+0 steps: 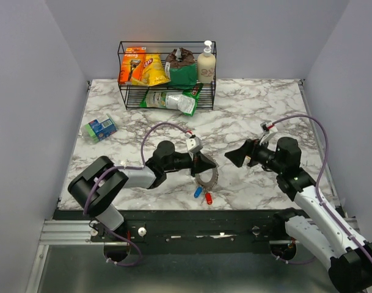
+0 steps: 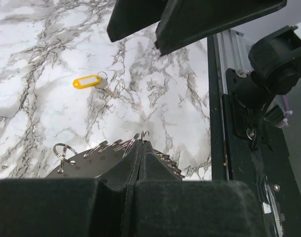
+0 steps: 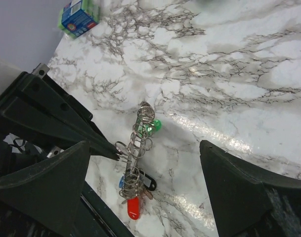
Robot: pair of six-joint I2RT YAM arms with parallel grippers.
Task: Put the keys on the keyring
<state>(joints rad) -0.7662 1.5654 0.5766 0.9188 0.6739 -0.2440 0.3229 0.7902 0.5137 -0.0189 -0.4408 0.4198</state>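
The left gripper [image 2: 142, 147] has its fingers clenched on the keyring [image 3: 139, 133], near the front edge of the marble table [image 1: 247, 116]. A green key [image 3: 155, 126] sits at the keyring's far end, and a blue key [image 1: 198, 192] and a red key [image 1: 208, 198] at its near end. The right gripper [image 1: 231, 156] hovers just right of the keyring, spread wide and holding nothing. A yellow-tagged key [image 2: 87, 81] lies apart.

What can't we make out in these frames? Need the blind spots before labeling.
1. Top view: the keys on the keyring are too small to count, and the left tool covers part of the ring.
2. Left wrist view: that tool's fingers hide the keyring's near half.
3. Top view: the yellow-tagged key, clear from the left wrist, is missing here, likely under the right tool.
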